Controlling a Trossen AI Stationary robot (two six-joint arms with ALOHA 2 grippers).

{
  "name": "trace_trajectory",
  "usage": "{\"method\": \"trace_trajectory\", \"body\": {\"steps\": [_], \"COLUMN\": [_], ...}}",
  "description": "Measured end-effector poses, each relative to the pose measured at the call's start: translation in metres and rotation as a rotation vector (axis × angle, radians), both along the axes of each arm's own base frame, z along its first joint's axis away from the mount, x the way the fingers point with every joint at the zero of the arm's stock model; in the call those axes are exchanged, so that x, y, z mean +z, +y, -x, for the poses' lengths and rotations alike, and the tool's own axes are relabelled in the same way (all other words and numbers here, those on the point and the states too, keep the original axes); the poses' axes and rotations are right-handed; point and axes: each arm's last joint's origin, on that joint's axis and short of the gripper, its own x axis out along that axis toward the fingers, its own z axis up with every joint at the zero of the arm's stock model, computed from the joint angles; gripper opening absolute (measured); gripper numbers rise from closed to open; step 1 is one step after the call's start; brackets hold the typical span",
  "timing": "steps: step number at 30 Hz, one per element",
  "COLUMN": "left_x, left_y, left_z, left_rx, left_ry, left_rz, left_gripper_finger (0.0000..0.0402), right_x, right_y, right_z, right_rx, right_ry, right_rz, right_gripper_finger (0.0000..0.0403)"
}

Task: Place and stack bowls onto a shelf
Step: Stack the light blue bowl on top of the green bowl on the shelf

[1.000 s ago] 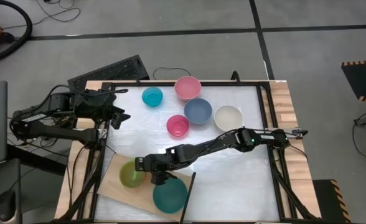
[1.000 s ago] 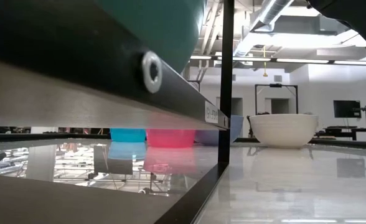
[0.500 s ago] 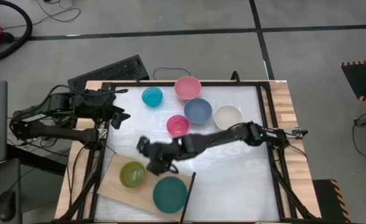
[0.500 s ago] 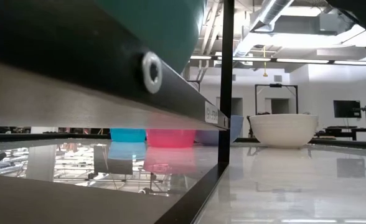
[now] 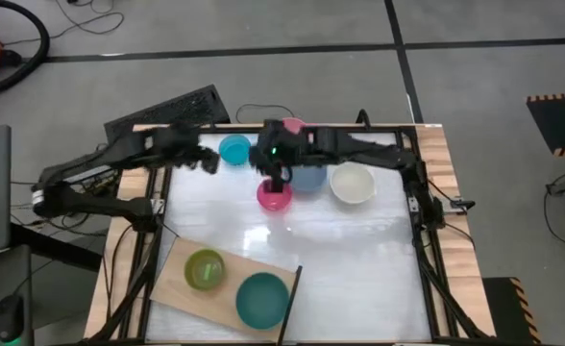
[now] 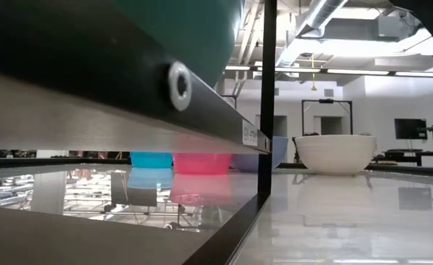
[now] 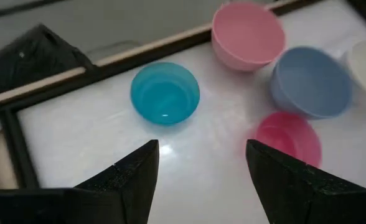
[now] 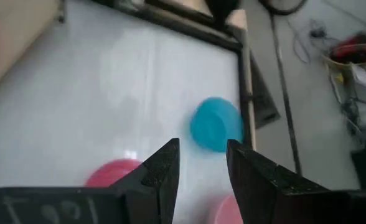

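On the flat light-wood shelf (image 5: 182,288) at the near edge sit the lime green plastic bowl (image 5: 206,269) and the larger teal green bowl (image 5: 262,299). Farther back, the right gripper (image 5: 276,173) hangs open and empty directly above the small round magenta bowl (image 5: 274,195). The left gripper (image 5: 204,159), also open and empty, is just beside the cyan bowl (image 5: 234,149), so each arm has its own bowl nearest.

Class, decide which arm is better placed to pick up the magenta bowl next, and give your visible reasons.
Probably the right: its gripper hangs open just above the magenta bowl. The left gripper, also open, sits nearer the cyan bowl.
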Motion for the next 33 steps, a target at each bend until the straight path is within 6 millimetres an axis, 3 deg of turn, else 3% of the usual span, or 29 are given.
{"method": "trace_trajectory", "body": {"steps": [5,8,14,18,25,33], "left_x": [-0.030,-0.051,-0.090,-0.119,-0.158,-0.170], "left_y": [0.054,0.086,0.145,0.171,0.193,0.190], "left_z": [-0.029,-0.032,-0.033,-0.032,-0.030,-0.037], "left_rx": [-0.011,-0.007,0.026,0.055,0.048,-0.084], "left_ry": [0.135,0.190,0.186,0.221,0.264,0.249], "left_rz": [0.075,0.161,0.263,0.315,0.434,0.499], "left_gripper_finger": [0.0226,0.0226,0.0226,0.0226,0.0226,0.0200], "right_x": [0.015,0.018,0.020,0.017,0.017,0.016], "right_y": [-0.012,-0.010,0.003,0.009,0.014,0.015], "right_z": [0.017,0.028,0.032,0.034,0.033,0.034], "right_rx": [-0.090,-0.105,-0.116,-0.112,-0.116,-0.123], "right_ry": [-0.037,0.010,0.017,0.053,0.052,0.053], "right_rz": [-0.092,-0.110,-0.140,-0.143,-0.158,-0.165], "right_gripper_finger": [0.0160,0.0159,0.0159,0.0159,0.0159,0.0159]}}
